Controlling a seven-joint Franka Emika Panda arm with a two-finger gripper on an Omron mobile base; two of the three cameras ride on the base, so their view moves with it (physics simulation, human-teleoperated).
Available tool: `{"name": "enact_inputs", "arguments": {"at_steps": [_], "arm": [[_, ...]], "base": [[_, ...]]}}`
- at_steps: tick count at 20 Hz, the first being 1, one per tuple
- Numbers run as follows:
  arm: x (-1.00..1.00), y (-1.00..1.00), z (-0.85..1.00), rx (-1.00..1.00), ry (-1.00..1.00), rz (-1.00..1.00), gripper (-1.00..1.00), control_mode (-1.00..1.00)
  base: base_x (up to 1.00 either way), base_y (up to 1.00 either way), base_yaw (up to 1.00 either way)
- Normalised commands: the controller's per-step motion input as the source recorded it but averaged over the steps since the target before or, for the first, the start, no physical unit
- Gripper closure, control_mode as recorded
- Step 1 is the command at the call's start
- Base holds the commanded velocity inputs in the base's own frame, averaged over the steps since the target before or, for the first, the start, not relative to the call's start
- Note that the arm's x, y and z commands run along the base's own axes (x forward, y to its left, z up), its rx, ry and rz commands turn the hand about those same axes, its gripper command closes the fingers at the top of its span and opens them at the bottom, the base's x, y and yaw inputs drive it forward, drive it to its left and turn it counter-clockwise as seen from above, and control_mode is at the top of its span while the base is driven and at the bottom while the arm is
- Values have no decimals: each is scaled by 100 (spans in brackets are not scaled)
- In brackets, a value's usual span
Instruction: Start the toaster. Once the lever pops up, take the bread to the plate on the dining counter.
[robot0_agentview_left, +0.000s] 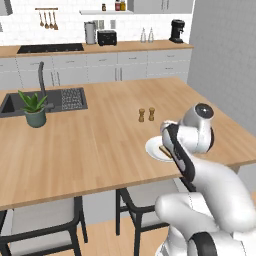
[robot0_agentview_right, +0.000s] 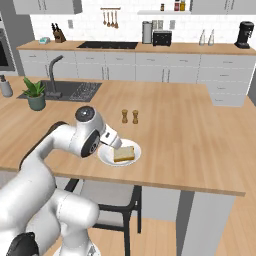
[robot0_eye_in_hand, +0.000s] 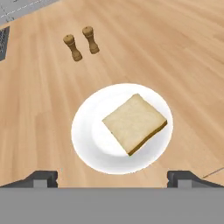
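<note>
The bread (robot0_eye_in_hand: 134, 122) lies flat on the white plate (robot0_eye_in_hand: 83, 131), near the front edge of the dining counter (robot0_eye_in_hand: 175, 52). My gripper (robot0_eye_in_hand: 113, 178) hangs just above and in front of the plate, open, its two fingertips wide apart with nothing between them. From the base cameras the same plate (robot0_agentview_right: 105, 157) and bread (robot0_agentview_right: 124, 154) sit right by my hand (robot0_agentview_right: 112, 142), and my arm partly hides the plate (robot0_agentview_left: 151, 149) in the left base view. The black toaster (robot0_agentview_left: 107, 37) (robot0_agentview_right: 162, 37) stands far off on the back counter.
Two wooden shakers (robot0_eye_in_hand: 72, 47) (robot0_eye_in_hand: 91, 39) stand just beyond the plate. A potted plant (robot0_agentview_left: 34, 107) and a sink (robot0_agentview_left: 50, 100) are on the island's left. Dark chairs (robot0_agentview_left: 45, 220) tuck under its front edge. A black coffee machine (robot0_agentview_right: 244, 34) is at the back right.
</note>
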Motion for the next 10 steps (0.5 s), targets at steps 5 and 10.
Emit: {"name": "enact_inputs", "arguments": {"at_steps": [5,10], "arm": [[-84,30,36,-4,7,16,-100,-100],[-100,17,29,-10,0,3,-100,-100]], "base": [[0,0,0],[0,0,0]]}}
